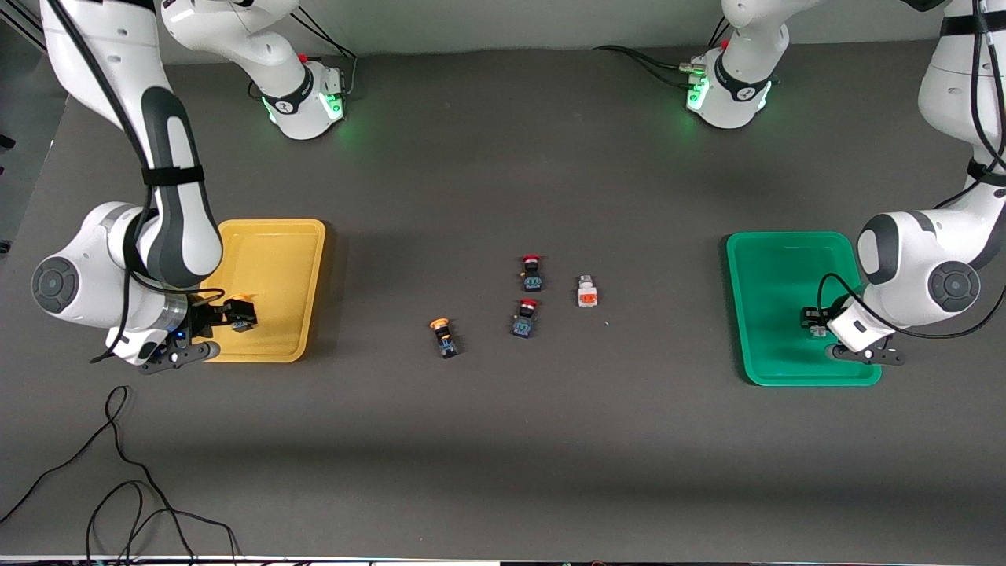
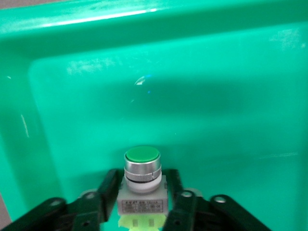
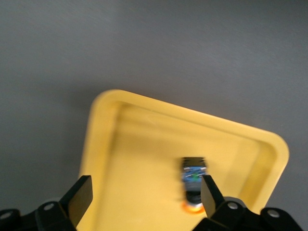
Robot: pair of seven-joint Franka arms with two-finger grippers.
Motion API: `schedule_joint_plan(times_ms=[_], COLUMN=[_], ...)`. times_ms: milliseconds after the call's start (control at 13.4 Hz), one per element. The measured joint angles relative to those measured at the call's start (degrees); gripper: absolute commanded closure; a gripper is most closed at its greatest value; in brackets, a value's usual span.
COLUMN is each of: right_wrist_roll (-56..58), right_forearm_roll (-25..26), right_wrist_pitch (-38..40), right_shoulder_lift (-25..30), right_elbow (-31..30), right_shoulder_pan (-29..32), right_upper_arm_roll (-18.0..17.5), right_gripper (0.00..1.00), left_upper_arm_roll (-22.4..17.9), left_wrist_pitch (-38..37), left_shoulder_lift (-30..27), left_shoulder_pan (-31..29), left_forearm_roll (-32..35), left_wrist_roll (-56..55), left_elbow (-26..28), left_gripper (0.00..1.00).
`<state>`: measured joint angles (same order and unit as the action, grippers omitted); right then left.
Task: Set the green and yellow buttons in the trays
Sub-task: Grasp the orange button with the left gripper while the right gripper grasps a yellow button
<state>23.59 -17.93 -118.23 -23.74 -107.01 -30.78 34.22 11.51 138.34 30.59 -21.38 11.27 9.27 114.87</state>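
L claw sat in green tray, fingers loosely flanking green button; R claw wide open, empty, over yellow tray.

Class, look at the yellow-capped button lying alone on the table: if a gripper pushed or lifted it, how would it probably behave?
The yellow-capped button lies on its side, and its cap is round, so a sideways nudge might make it pivot or roll a bit. Its black body looks boxy and rigid, probably offering flat faces to pinch. It is small, so it is likely light and could skid on the table.
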Motion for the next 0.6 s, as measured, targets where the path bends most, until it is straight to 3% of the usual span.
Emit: schedule_joint_plan(times_ms=[298,447,596], right_wrist_roll=[-15.88,-20.76,-22.68], right_forearm_roll=[0.61,0.48,-2.88], right_wrist_pitch=[2.90,2.66,2.48], right_shoulder_lift=[-0.07,-1.44,-5.03], right_elbow=[4.61,6.72,11.40], right_shoulder_pan=[-12.22,-17.46,-20.45], right_upper_arm_roll=[-0.40,-0.82,-1.07], right_gripper=[0.00,0.00,0.00], left_upper_arm_roll=[2.98,8.96,16.04], left_wrist_pitch=[-11.97,-23.35,-31.67], left_shoulder_lift=[-3.67,-6.97,-8.80], left_shoulder_pan=[0.62,1.10,2.01], left_forearm_roll=[-0.43,-1.33,-3.38], left_wrist_roll=[-0.92,-7.13,-16.11], left_elbow=[-4.42,-8.69,-13.09], left_gripper=[0.00,0.00,0.00])
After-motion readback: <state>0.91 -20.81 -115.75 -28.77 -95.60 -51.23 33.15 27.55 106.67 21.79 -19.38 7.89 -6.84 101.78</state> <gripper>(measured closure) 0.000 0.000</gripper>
